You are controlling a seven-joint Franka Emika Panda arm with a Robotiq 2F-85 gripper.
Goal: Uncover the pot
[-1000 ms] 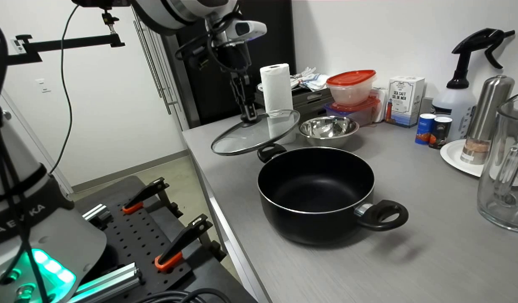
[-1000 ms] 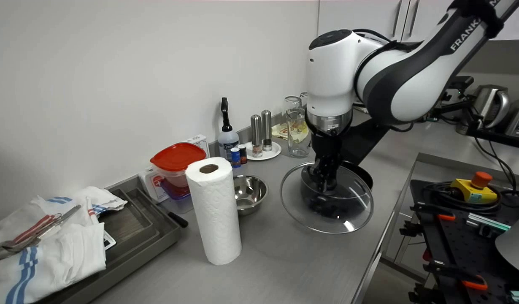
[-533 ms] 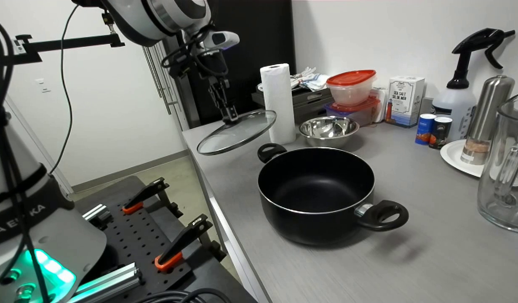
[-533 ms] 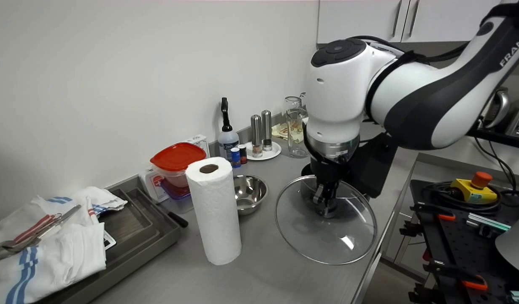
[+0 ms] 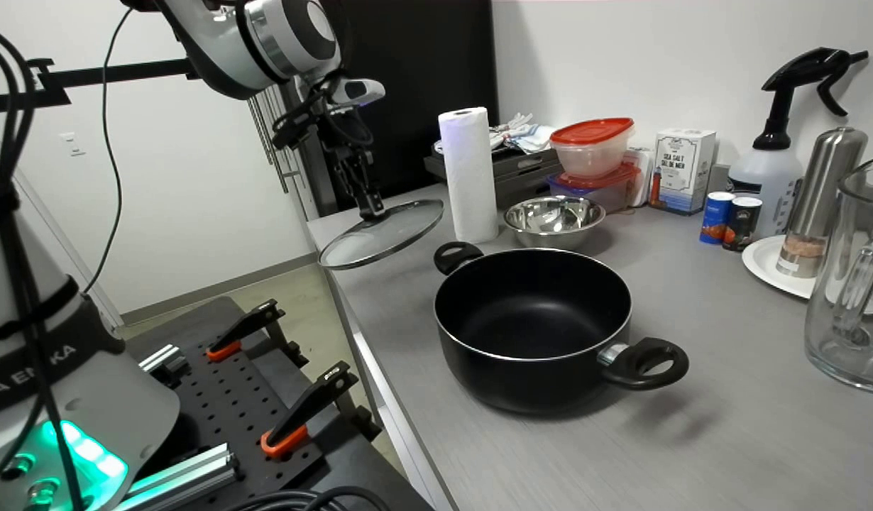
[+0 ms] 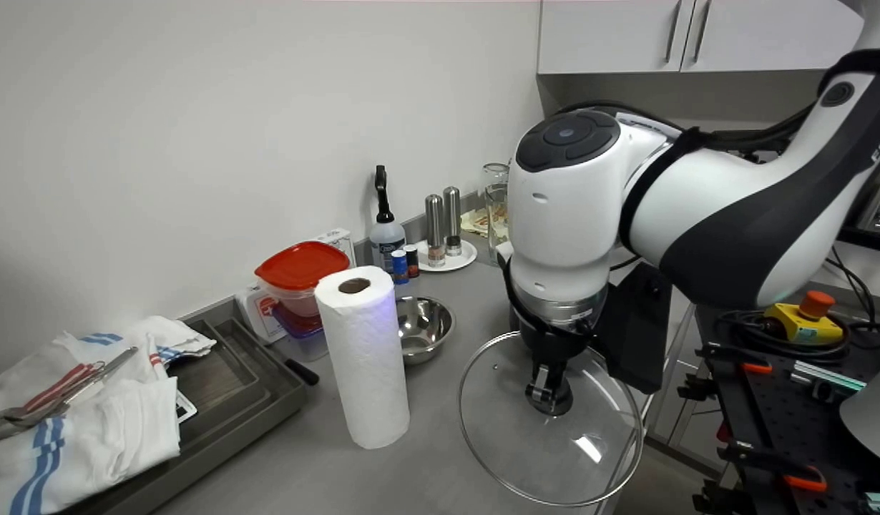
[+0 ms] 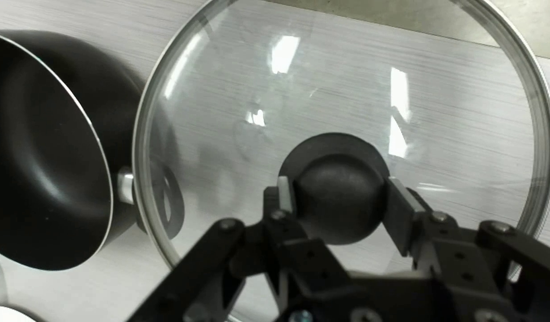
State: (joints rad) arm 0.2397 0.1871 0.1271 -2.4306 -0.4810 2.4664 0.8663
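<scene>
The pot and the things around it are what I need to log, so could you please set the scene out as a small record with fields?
Pot: uncovered, standing on the counter, no contents in view
Glass lid: off to one side of the pot, held tilted
Gripper: clasping the lid's black knob
Nearby: steel bowl, paper towel roll
Status: pot open, lid not yet released

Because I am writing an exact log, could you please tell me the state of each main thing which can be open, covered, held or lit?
Pot: uncovered, upright on the counter.
Glass lid: off the pot, held by its knob.
Jaws: closed on the knob.
Steel bowl: uncovered, upright.
Upper plastic container: red lid on.
Lower plastic container: also lidded.
Robot-base lights: lit green.
Red button: cannot tell whether pressed.
</scene>
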